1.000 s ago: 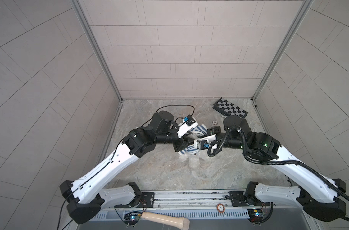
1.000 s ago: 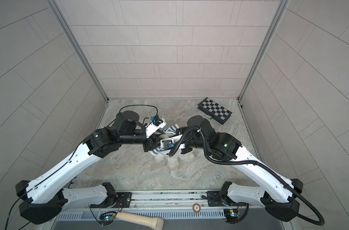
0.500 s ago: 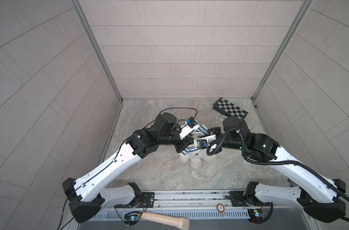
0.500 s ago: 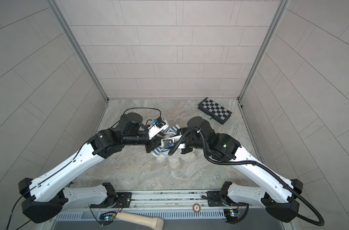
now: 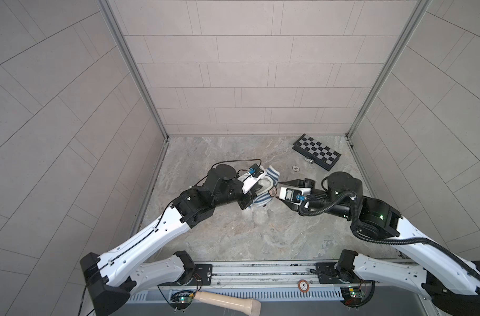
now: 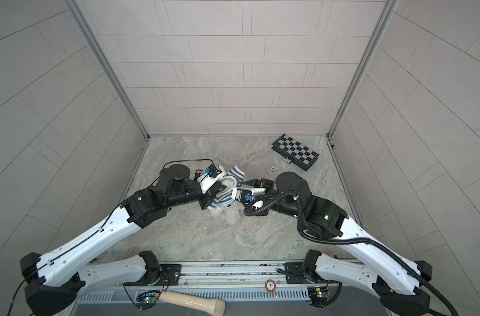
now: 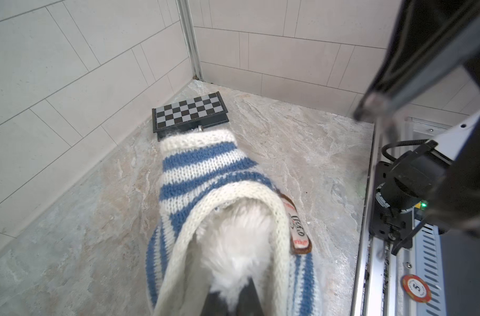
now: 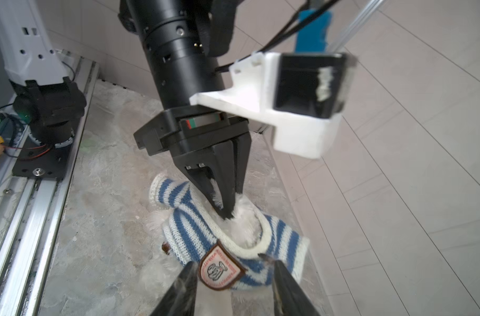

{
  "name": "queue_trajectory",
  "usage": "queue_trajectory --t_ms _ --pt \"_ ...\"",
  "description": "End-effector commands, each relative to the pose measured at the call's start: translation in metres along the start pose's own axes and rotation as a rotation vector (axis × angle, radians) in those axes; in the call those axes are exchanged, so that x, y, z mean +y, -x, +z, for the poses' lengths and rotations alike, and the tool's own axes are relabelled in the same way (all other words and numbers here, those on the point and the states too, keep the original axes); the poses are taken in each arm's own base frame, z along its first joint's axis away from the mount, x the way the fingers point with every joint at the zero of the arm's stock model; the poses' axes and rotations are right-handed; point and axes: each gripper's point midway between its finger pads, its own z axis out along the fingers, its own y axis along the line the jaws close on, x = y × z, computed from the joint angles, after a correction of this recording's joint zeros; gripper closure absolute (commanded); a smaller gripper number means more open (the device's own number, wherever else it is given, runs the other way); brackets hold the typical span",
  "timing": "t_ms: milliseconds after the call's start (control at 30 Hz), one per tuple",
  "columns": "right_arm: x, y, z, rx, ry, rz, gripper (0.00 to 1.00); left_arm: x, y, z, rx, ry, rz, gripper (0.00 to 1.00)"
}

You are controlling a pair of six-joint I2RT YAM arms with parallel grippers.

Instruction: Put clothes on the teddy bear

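1. Well apart from the chessboard (image 5: 317, 151), on the side of it nearer the arm bases, the teddy bear (image 8: 244, 221) lies on the stone floor between both arms. The striped knit sweater (image 8: 189, 232) is bunched over its body. White fur fills the cream collar, but I cannot tell which part of the bear that is.
2. The left gripper (image 8: 225, 210) is clamped tight on a tuft of that fur just inside the collar. Whether it also pinches the knit is unclear. Fur alone is a weak hold, so a pull could strip the tuft out of the jaws. If any knit is caught, the same pull drags the garment along rather than drawing the bear through it.
3. The right gripper (image 8: 233, 264) stands with its jaws apart on either side of the chest badge (image 8: 219, 269) and has hold of nothing. With the sweater unanchored, nothing resists the left arm's pull, and bear and sweater could slide together across the floor.
4. If the right jaws close there, they may bite both knit layers, or fur beneath them, and pin the opening shut.
5. The two grippers work very near each other over the bear, the left one farther from the chessboard than the badge. A small misjudged move could knock them together.
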Motion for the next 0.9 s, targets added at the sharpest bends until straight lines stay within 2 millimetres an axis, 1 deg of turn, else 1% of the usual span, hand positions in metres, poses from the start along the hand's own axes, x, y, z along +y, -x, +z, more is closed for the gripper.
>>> queue_trajectory --t_ms 0,33,100,167,200,233,267,333,400,533,600,867 --pt "-0.024 -0.002 -0.014 -0.048 -0.147 0.288 0.49 0.011 0.044 -0.012 -0.171 0.057 0.066 1.00" --pt "-0.029 -0.005 -0.018 -0.054 -0.180 0.352 0.47 0.011 0.044 -0.013 -0.176 0.052 0.073 1.00" --pt "-0.038 -0.013 -0.019 -0.049 -0.215 0.463 0.46 0.009 0.042 -0.013 -0.180 0.042 0.084 1.00" --pt "-0.045 -0.019 -0.015 -0.039 -0.218 0.566 0.49 0.006 0.037 -0.014 -0.177 0.031 0.091 1.00" --pt "-0.048 -0.020 -0.011 -0.044 -0.201 0.615 0.52 0.005 0.034 -0.014 -0.175 0.027 0.091 1.00" --pt "-0.049 -0.016 -0.008 -0.063 -0.171 0.649 0.55 0.003 0.031 -0.015 -0.174 0.021 0.089 1.00" --pt "-0.048 -0.011 -0.006 -0.082 -0.137 0.659 0.58 0.002 0.029 -0.015 -0.169 0.017 0.090 1.00" --pt "-0.041 0.001 -0.001 -0.110 -0.063 0.631 0.60 -0.001 0.025 -0.016 -0.161 0.003 0.089 1.00" --pt "-0.035 0.006 0.003 -0.111 -0.014 0.603 0.61 -0.004 0.024 -0.018 -0.162 -0.009 0.090 1.00" --pt "-0.024 0.003 0.016 -0.088 0.064 0.558 0.61 -0.007 0.022 -0.018 -0.157 -0.028 0.090 1.00" --pt "-0.022 0.001 0.021 -0.075 0.080 0.550 0.61 -0.008 0.022 -0.017 -0.155 -0.035 0.088 1.00" --pt "-0.023 -0.010 0.038 -0.029 0.080 0.540 0.74 -0.009 0.024 -0.021 -0.163 -0.038 0.083 1.00"
